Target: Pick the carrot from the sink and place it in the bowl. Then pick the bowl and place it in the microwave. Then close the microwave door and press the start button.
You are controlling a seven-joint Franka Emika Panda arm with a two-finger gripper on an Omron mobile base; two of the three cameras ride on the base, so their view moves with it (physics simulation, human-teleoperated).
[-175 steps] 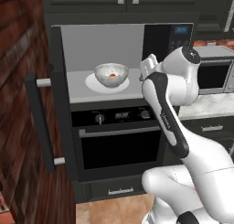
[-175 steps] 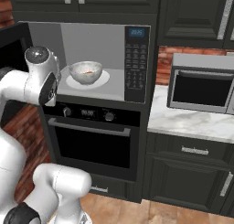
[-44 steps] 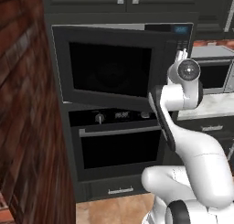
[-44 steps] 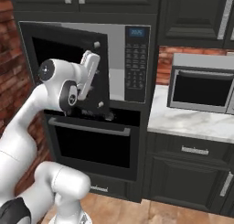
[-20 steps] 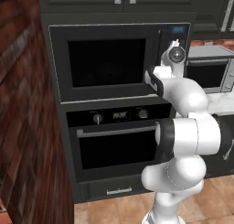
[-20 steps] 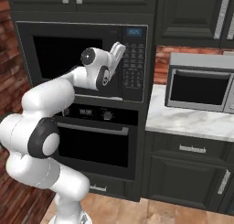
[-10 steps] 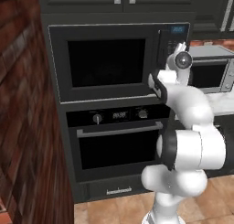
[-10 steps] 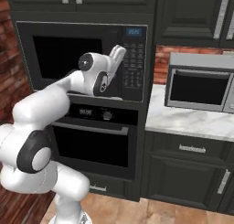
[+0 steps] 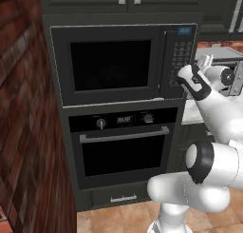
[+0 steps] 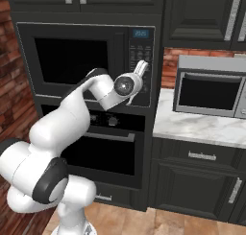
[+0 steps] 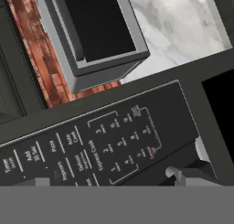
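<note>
A tall bank of dark cabinets (image 9: 57, 132) carries the built-in appliances: the black microwave (image 9: 123, 61) sits in its upper opening with the microwave door (image 9: 107, 65) shut flush, and a black oven (image 9: 123, 146) with knobs and a silver bar handle sits directly below it. To the right, a white marble counter (image 10: 202, 126) rests on dark lower cabinets (image 10: 192, 181) with drawer pulls. A smaller grey countertop microwave (image 10: 211, 91) stands on this counter, back against a red brick wall (image 10: 168, 66). Below everything runs a tan tiled floor (image 10: 144, 222), on which the cabinets stand.
</note>
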